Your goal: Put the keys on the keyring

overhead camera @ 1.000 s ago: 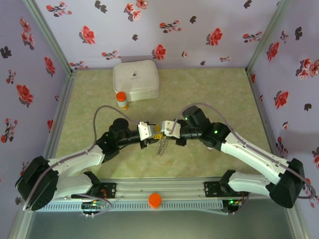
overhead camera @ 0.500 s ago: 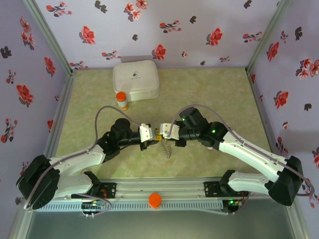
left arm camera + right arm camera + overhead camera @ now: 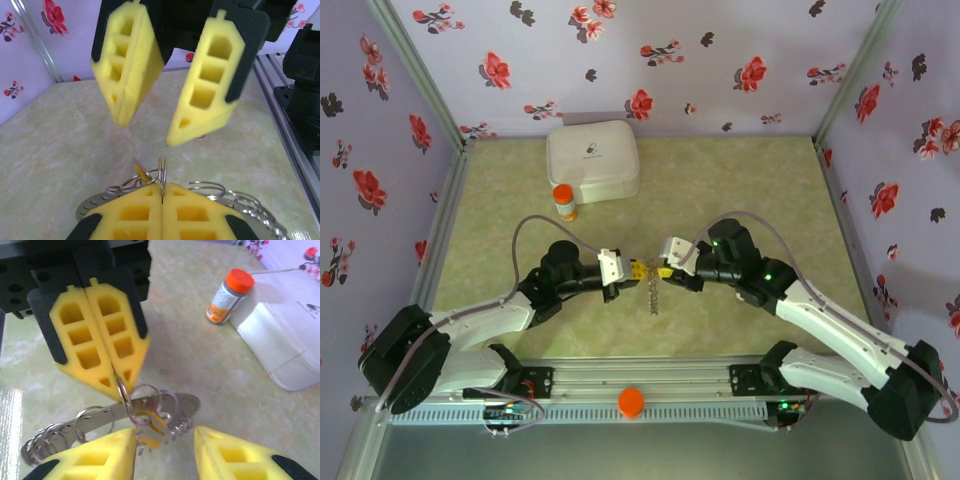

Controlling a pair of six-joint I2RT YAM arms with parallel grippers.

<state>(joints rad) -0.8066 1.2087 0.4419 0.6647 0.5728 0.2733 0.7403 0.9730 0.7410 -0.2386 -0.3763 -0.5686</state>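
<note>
Green table (image 3: 740, 190), floral walls (image 3: 720, 60): my L gripper (image 3: 161, 189) is pressed together on a thin wire loop (image 3: 161, 172) of the keyring (image 3: 107, 413), which hangs below it mid-table w/ the brassy key (image 3: 151, 421) hanging by it. My R gripper (image 3: 165, 435), right up at that loop 0.5 s ago, has backed off to the right & is spread, holding nothing. Prob. R just passed the keyring to L; R goes back to it next.

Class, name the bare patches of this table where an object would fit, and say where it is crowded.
Free: the far right table, between the white case and the right wall; the left strip between bottle and left wall. Crowded: the centre, where left gripper and right gripper meet at the keyring.
</note>
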